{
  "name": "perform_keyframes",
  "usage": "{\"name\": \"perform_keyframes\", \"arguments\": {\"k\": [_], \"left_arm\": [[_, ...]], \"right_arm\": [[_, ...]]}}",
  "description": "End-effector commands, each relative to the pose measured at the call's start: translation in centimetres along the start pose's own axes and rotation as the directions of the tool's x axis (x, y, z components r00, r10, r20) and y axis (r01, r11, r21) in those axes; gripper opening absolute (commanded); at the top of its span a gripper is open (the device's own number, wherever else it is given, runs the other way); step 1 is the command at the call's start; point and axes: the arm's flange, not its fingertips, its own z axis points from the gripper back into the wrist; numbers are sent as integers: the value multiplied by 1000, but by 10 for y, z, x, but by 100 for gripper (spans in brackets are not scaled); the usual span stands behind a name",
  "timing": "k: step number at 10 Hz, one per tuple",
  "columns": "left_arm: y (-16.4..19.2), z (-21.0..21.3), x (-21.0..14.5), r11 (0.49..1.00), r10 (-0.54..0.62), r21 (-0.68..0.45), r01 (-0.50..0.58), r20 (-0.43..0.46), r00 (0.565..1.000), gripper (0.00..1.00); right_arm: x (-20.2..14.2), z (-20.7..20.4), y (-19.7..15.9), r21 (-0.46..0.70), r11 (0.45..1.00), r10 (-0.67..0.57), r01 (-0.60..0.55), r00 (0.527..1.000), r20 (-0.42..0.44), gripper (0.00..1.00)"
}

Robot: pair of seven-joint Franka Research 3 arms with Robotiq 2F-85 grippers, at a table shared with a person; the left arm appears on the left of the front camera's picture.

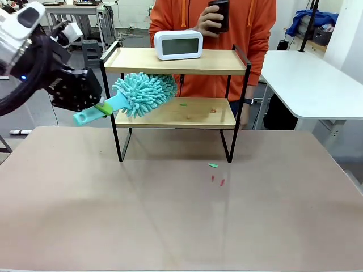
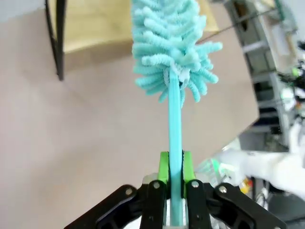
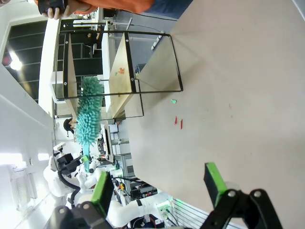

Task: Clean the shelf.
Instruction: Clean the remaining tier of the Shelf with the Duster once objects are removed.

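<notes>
Left gripper (image 2: 176,169) pinched tight on duster (image 1: 142,93) handle; head over lower board of shelf (image 1: 170,116), mid-table. Right gripper (image 3: 159,183) spread, empty. Risks: flicking scraps (image 1: 183,103) onto table (image 1: 113,215); nudging shelf, toppling clock (image 1: 178,44).

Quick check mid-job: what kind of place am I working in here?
Most likely a robotics lab or workshop: a white worktable and a grey metal bench stand behind, and the small shelf is staged on a large tabletop.
</notes>
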Motion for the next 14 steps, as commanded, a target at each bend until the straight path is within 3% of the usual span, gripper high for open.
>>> {"name": "perform_keyframes", "arguments": {"k": [1, 2, 5, 10, 14], "left_arm": [[-4, -23, 15, 997, 50, 58, -52, 39, 998, 12], [0, -33, 25, 991, 81, 97, -88, 75, 994, 0], [6, -57, 37, 985, 52, 155, -69, 107, 993, 0], [-4, -101, 27, 983, -7, 185, 10, -15, 1000, 0], [-34, -121, 19, 985, -76, 151, 88, -84, 994, 0]], "right_arm": [[1, -1, 1, 24, 1000, 18, -18, 1000, 13, 100], [1, -1, 1, 24, 1000, 18, -18, 1000, 13, 100], [1, -1, 1, 24, 1000, 18, -18, 1000, 13, 100], [1, -1, 1, 24, 1000, 18, -18, 1000, 13, 100], [1, -1, 1, 24, 1000, 18, -18, 1000, 13, 100]]}}
